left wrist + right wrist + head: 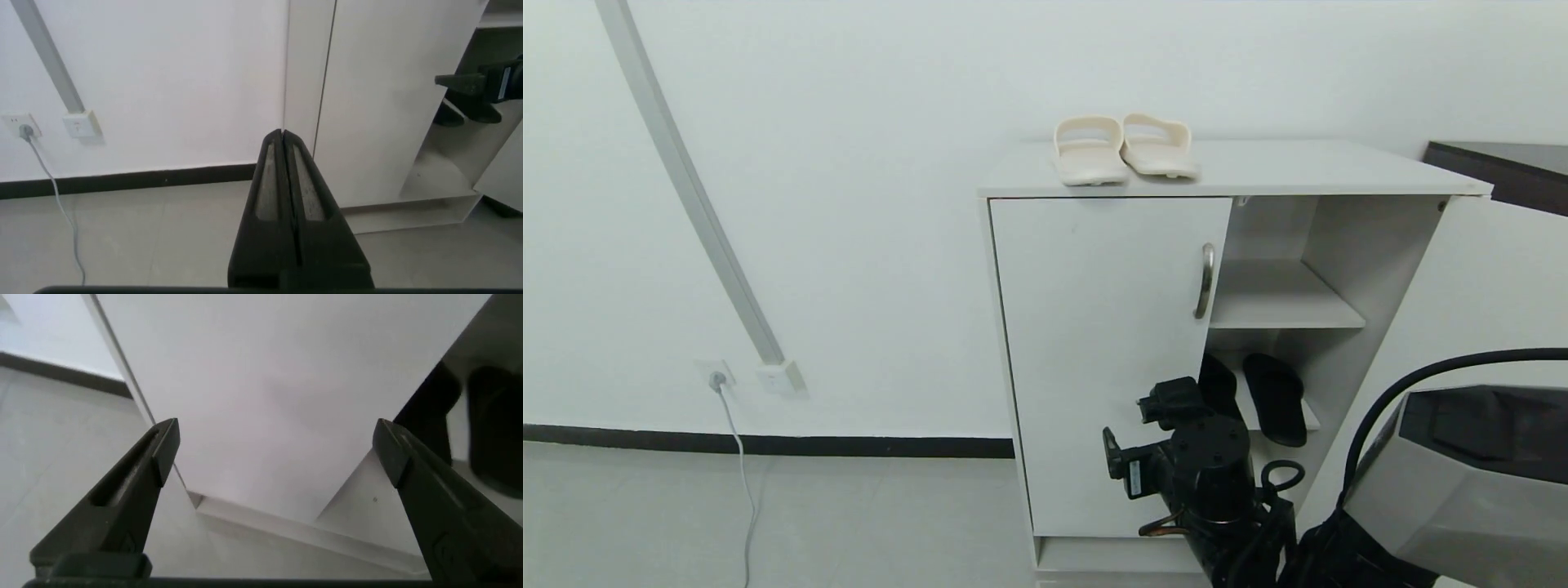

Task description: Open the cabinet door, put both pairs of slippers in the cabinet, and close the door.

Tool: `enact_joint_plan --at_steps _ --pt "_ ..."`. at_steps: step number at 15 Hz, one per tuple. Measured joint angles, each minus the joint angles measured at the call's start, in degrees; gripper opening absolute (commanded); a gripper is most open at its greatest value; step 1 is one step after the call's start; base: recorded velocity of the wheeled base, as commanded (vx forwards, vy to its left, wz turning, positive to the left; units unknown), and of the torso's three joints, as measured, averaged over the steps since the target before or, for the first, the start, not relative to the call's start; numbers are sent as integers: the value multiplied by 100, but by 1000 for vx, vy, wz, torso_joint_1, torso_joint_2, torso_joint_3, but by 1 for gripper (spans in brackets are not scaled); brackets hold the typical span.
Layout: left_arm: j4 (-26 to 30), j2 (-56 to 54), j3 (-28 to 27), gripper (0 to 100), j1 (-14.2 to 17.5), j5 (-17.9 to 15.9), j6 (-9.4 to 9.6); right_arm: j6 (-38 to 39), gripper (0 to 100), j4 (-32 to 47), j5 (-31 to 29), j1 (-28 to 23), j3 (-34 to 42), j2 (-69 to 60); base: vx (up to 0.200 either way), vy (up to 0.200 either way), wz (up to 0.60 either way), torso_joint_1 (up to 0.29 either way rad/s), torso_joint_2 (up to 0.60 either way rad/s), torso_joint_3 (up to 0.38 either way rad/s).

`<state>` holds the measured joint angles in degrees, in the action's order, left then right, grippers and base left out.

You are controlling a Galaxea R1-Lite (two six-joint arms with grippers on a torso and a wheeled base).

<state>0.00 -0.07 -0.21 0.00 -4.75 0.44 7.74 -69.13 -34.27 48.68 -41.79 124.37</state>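
Note:
A beige pair of slippers [1125, 149] sits on top of the white cabinet [1298, 167]. The cabinet's left door [1094, 351] is closed and its right door [1470, 302] stands swung open. A black pair of slippers [1274, 398] lies on the lower shelf inside, one partly hidden behind my right arm. My right gripper [276, 433] is open and holds nothing, low in front of the closed door's edge, with the black slippers [490, 416] just beyond. My left gripper [282, 137] is shut on nothing, well back from the cabinet on its left side.
An upper shelf [1282, 298] inside the cabinet is bare. The closed door has a metal handle [1205, 280]. A wall socket with a cable [719, 381] and a slanted conduit [686, 180] are on the wall to the left. A dark table edge [1503, 167] is at far right.

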Motion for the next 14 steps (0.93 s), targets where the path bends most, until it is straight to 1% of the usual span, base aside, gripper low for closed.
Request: enact_joint_plan --at_steps 6,14 --pt "2 0 2 0 0 0 0 -63 100 9 0 -23 -18 -111 0 0 0 129 -463 -338" --pt "5 0 2 0 2 0 0 -77 100 13 -2 -28 -38 -116 0 0 0 176 -491 -314"
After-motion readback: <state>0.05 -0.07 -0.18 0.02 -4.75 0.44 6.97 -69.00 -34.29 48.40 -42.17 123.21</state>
